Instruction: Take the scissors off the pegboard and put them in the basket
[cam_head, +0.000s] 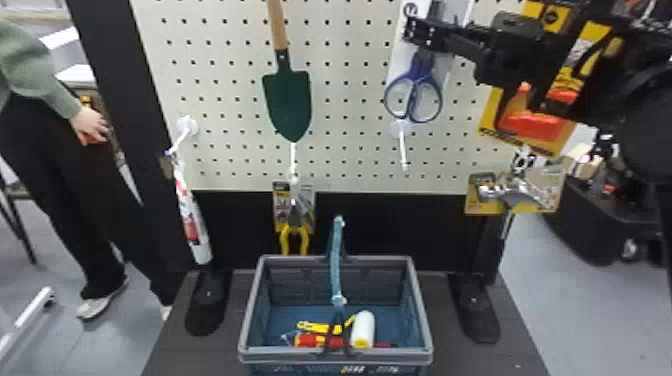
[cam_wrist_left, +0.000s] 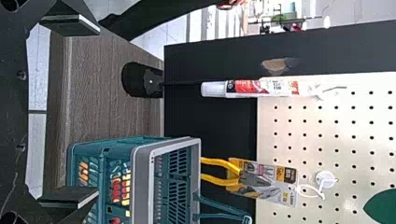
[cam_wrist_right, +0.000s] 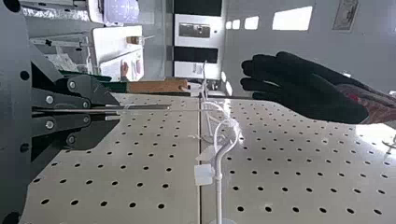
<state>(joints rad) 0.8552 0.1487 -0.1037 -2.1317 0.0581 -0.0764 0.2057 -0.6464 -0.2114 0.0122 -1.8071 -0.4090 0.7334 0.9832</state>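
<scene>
White perforated pegboard (cam_head: 345, 110) behind. We see the blue-handled scissors (cam_head: 412, 95) on their white card (cam_head: 399, 64), handles hanging just below the right gripper (cam_head: 411, 32), jaws pinched narrow on the card. Left gripper (cam_wrist_left: 97, 111): jaws wide apart. Lower down, we note the grey-rimmed blue plastic basket (cam_head: 280, 356), holding a white cylinder (cam_head: 363, 329) beside yellow and red items (cam_head: 310, 341).

Right gripper (cam_head: 411, 31) at the top of the blue-handled scissors (cam_head: 421, 70), fingers over their white card (cam_head: 398, 60), in front of the pegboard (cam_head: 230, 115). Green trowel (cam_head: 287, 100) hangs to the left, wood handle up; yellow-handled pliers (cam_head: 295, 229) lower, behind the basket (cam_head: 280, 351). Basket on dark surface (cam_head: 505, 330), handle upright; inside: white roll (cam_head: 365, 327), yellow item (cam_head: 311, 327), red item (cam_head: 307, 341). White-and-red tube (cam_head: 200, 245) hangs far left.
</scene>
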